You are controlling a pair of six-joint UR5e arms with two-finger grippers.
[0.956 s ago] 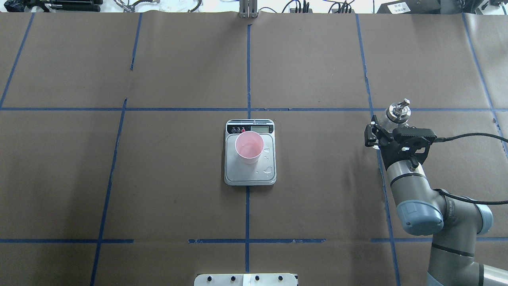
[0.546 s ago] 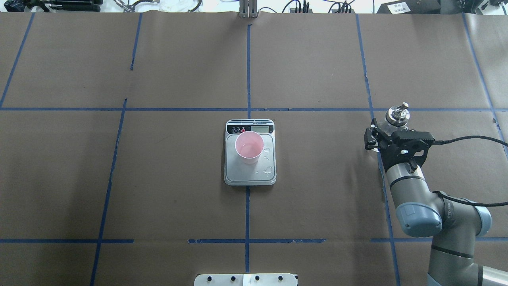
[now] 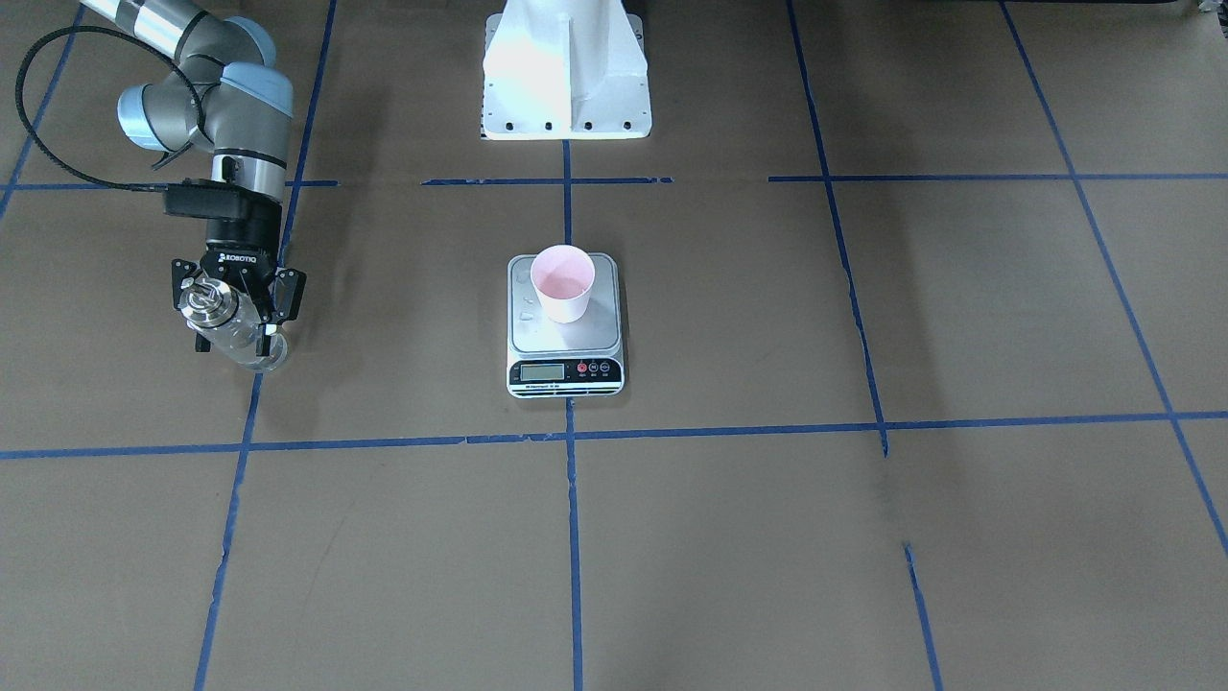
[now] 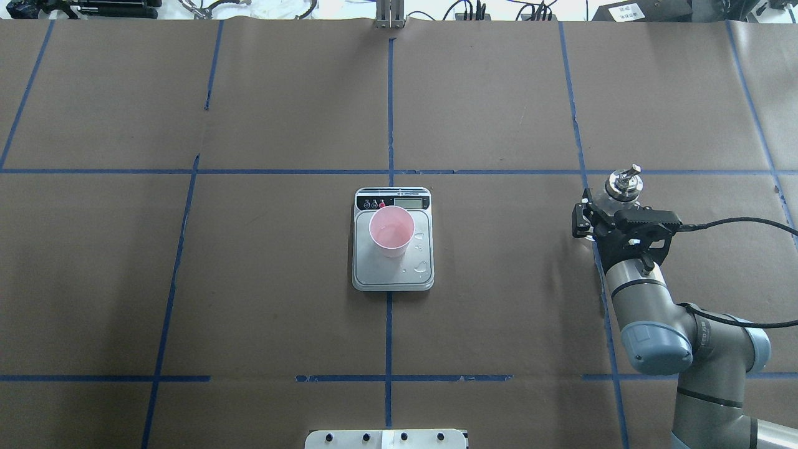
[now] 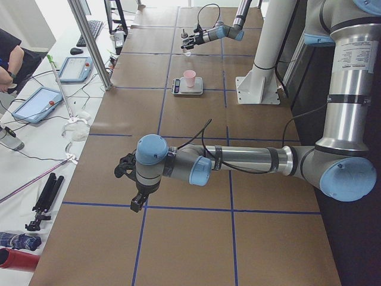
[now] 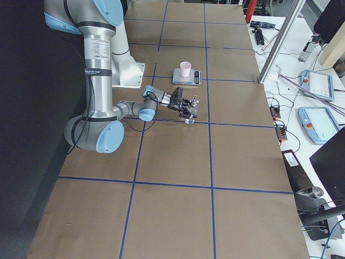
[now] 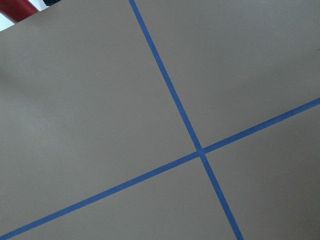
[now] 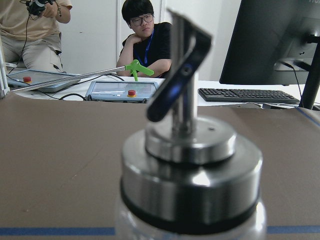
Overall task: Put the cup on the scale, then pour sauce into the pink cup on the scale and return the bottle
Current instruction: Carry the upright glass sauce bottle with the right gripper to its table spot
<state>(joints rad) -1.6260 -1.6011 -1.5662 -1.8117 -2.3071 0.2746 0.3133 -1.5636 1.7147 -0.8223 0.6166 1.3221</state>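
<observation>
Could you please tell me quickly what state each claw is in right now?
Left claw: open, holding nothing.
Right claw: closed, holding the bottle.

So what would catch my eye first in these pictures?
Probably the pink cup, standing on the silver scale at the middle of the table. Next, the right gripper off to the robot's right, closed round a clear glass bottle with a shiny metal spout.

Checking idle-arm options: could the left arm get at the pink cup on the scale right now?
Probably yes: the left arm hangs over the table, nothing stands between it and the pink cup, and the right hand is off at the glass bottle.
</observation>
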